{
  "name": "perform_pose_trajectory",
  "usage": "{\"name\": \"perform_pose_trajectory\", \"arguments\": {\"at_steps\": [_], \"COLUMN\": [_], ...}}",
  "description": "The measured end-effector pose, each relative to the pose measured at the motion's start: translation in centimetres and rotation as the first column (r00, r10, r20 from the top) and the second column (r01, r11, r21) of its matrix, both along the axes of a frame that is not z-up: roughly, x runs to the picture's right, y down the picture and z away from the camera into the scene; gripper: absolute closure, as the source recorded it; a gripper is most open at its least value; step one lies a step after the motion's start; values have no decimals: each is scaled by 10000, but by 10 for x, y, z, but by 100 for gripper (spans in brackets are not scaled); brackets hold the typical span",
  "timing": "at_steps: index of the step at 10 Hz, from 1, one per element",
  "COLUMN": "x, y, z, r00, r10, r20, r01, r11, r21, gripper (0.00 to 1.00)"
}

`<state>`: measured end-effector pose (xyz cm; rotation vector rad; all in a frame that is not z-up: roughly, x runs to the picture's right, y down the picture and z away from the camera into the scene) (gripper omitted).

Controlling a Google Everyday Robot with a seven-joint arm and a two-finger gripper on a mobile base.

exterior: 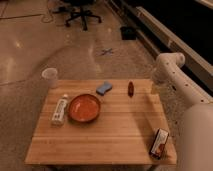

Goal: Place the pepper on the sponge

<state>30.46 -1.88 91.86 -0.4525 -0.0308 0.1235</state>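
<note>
The pepper [130, 88], small and dark red-brown, lies near the far edge of the wooden table [120, 135], right of centre. About a hand's width to its left lies the light-blue sponge [104, 88]. My white arm [170, 67] bends in from the right, over the table's far right corner. What shows of the gripper [152, 88] hangs just below that bend at the table's right edge. It is right of the pepper and not touching it.
An orange-red bowl [84, 107] sits left of centre, with a white labelled bottle [59, 110] lying at its left. A pale cup [50, 77] stands at the far left corner. A snack packet [160, 143] lies near the front right corner. An office chair [82, 12] stands on the floor beyond.
</note>
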Motion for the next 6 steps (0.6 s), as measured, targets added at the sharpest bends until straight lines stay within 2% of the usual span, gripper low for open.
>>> {"name": "perform_pose_trajectory", "arguments": {"at_steps": [6], "x": [0], "y": [5], "z": [15], "r00": [10000], "r10": [12], "r20": [-61], "r01": [-12], "r11": [10000], "r21": [49], "gripper": [35]}}
